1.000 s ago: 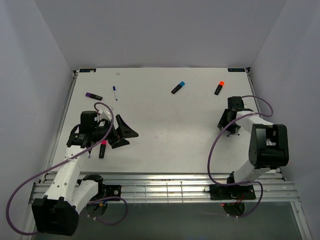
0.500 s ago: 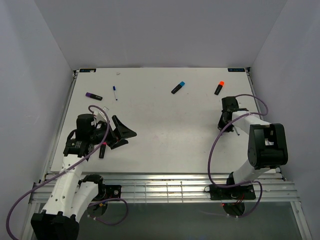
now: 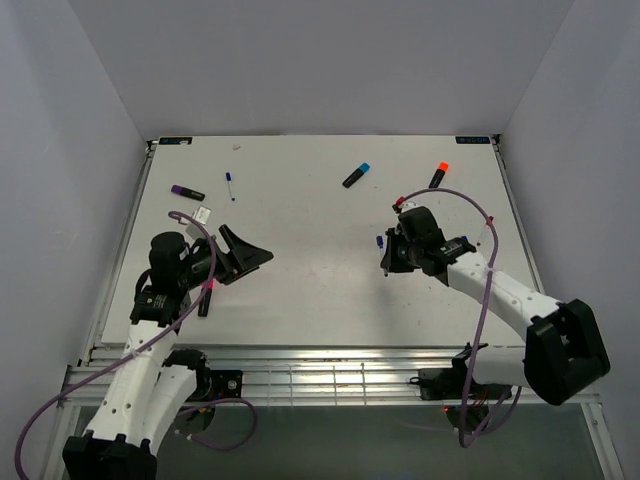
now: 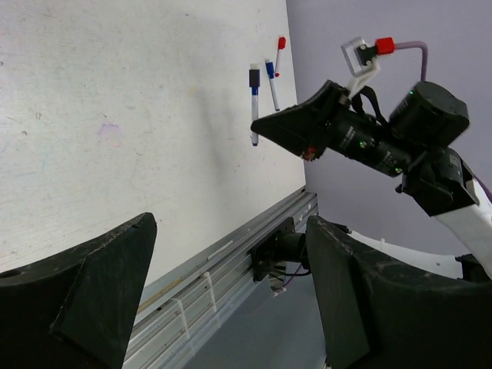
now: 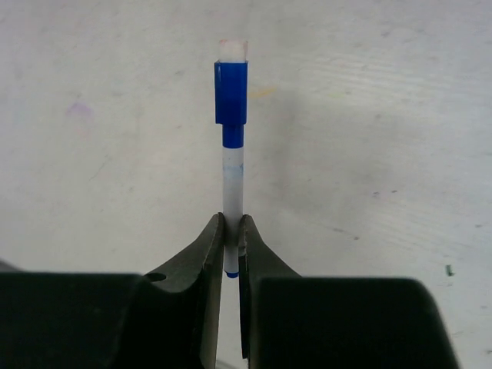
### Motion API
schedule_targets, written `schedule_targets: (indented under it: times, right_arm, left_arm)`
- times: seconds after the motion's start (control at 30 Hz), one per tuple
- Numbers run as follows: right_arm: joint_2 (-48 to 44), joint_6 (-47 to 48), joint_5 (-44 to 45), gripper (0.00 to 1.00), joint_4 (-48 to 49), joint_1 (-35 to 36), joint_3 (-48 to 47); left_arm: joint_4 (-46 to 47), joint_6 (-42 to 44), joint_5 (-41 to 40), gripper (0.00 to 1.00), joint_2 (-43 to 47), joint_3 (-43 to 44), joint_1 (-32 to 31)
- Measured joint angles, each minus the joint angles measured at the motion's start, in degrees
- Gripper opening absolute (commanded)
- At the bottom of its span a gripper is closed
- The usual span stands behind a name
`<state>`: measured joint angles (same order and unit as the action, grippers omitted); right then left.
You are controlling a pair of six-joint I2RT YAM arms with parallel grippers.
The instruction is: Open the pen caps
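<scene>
1. comparing with a second earlier, found the right gripper (image 5: 232, 223) swung in from the right side of the table (image 3: 300, 220) toward the middle, and clamped shut where it had stood part open.
2. saw it pinching a slim pen (image 5: 232, 177) by the white barrel, with only the barrel's tail end behind the fingertips.
3. placed the blue cap (image 5: 231, 92) on the free end, seated on the barrel, out beyond the fingertips and touched by neither jaw.
4. found the left gripper (image 4: 231, 307) hardly moved, spread wide with nothing between its fingers, facing the other arm and well apart from that cap.
5. read this as pick-up done and pulling not begun; judged that the open jaws needed to cross over and close on the cap alone.
6. noted the magenta highlighter (image 3: 205, 297) just beside the left arm, and the purple highlighter (image 3: 187, 192), blue highlighter (image 3: 357, 174) and orange highlighter (image 3: 438, 175) along the far side, all capped and unmoved.
</scene>
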<state>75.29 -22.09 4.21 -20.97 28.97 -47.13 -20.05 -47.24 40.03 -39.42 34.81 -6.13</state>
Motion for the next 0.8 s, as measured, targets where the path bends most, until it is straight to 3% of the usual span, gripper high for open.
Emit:
schedule_targets:
  times: [0.1,0.33,0.6,0.8]
  right_arm:
    - [-7.13,-1.53,-7.48,0.08,5.22,2.75,5.81]
    - [-10.99,-5.66,-19.02,0.08,13.09,7.91,12.76]
    - [-11.37,-10.84,-22.84,0.08,19.19,13.77,12.52]
    - [-8.85,-13.86,-22.75,0.08,20.33,17.40,10.86]
  left_arm:
    - [4.76,-1.64,-1.68,0.86,-2.54,-2.40,-3.13]
    - [11.58,-3.13,-13.40,0.80,-17.18,0.79,-21.77]
    - [16.39,-4.72,-26.45,0.72,-23.54,1.97,-30.73]
    - [18.43,-5.81,-32.50,0.65,-23.65,1.99,-32.81]
